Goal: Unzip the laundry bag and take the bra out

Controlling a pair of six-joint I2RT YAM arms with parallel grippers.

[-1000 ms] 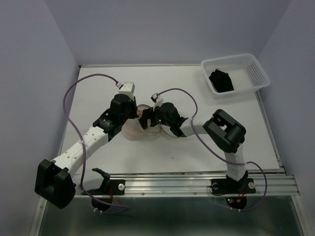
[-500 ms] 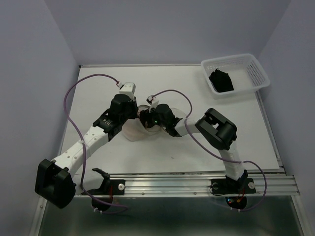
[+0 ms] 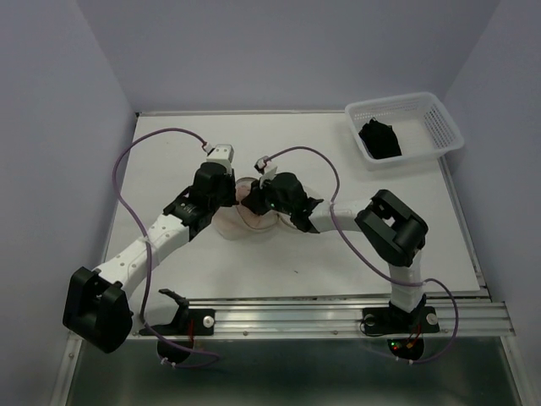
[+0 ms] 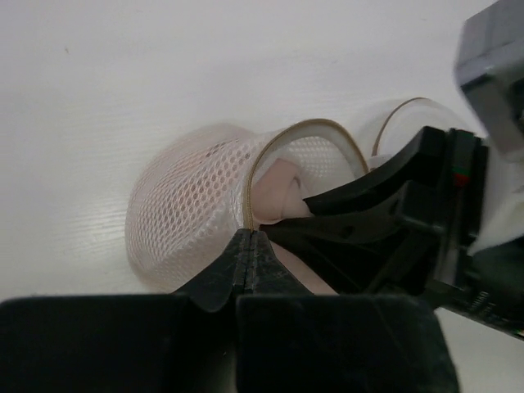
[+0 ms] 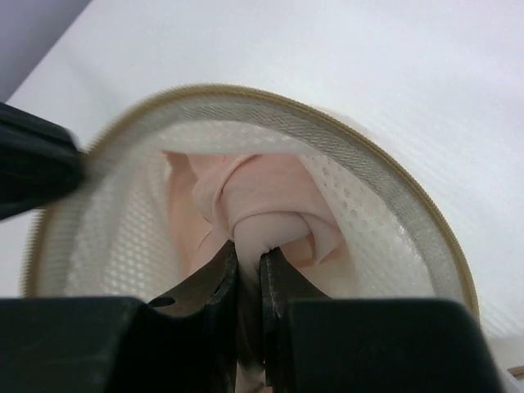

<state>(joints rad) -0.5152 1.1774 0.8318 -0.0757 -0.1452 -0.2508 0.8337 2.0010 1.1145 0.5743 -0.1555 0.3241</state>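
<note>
The laundry bag [image 3: 230,222] lies at mid-table, a white mesh pouch [image 4: 184,209] with a tan rim [image 5: 385,184] standing open. My left gripper [image 4: 250,239] is shut on that rim at the bag's left side [image 3: 233,196]. The bra [image 5: 274,209], a bunched pale pink cloth, sits inside the bag's mouth and also peeks out in the left wrist view [image 4: 277,190]. My right gripper [image 5: 249,264] reaches into the opening and is shut on a fold of the bra. From above, the right gripper [image 3: 254,200] meets the left one over the bag.
A white plastic basket [image 3: 442,125] holding a dark bundle [image 3: 380,138] stands at the back right corner. Purple cables [image 3: 135,152] loop over the left and right of the table. A metal rail [image 3: 338,315] runs along the near edge.
The right gripper has closed from wide open onto the bra inside the bag. The left gripper has kept its hold on the rim and shifted slightly.
</note>
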